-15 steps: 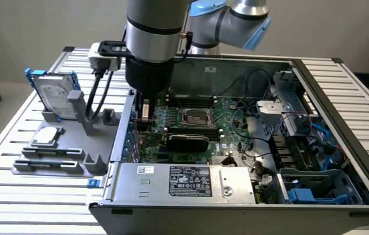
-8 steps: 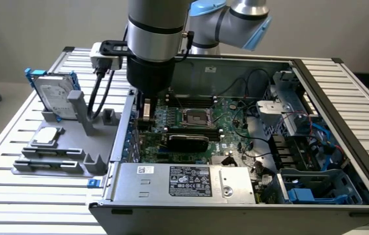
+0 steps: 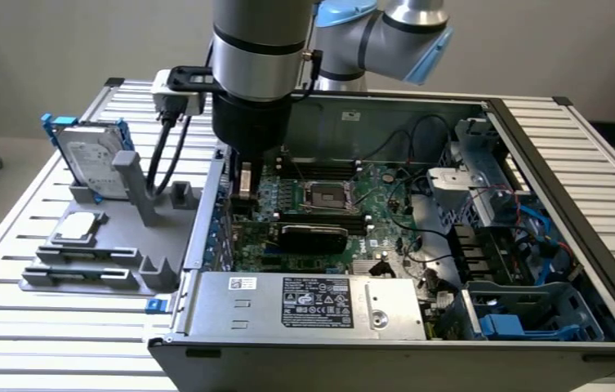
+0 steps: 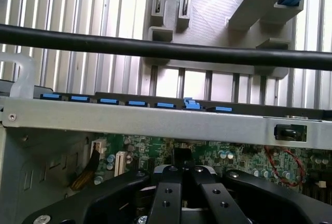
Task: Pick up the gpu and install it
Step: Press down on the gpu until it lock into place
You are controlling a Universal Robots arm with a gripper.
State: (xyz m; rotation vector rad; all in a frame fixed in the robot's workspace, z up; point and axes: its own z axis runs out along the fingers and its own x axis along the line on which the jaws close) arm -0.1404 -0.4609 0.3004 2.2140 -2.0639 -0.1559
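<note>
**GPU seated in the case, claw closed above the board**

I see the gpu point(image 3: 313, 237), a dark card, lying across the green motherboard point(image 3: 378, 192) inside the open computer case point(image 3: 568, 245), just below the processor socket point(image 3: 327, 196). My claw point(image 4: 182, 182) hangs over the board near the case's rear wall, its fingers point(image 4: 167, 195) pressed together with nothing visibly between them. Outside the case, toward the exterior view's left, a grey parts holder point(image 3: 122, 237) sits on the slatted desk point(image 3: 24, 245), carrying a blue-framed hard drive point(image 3: 91, 163).
</note>
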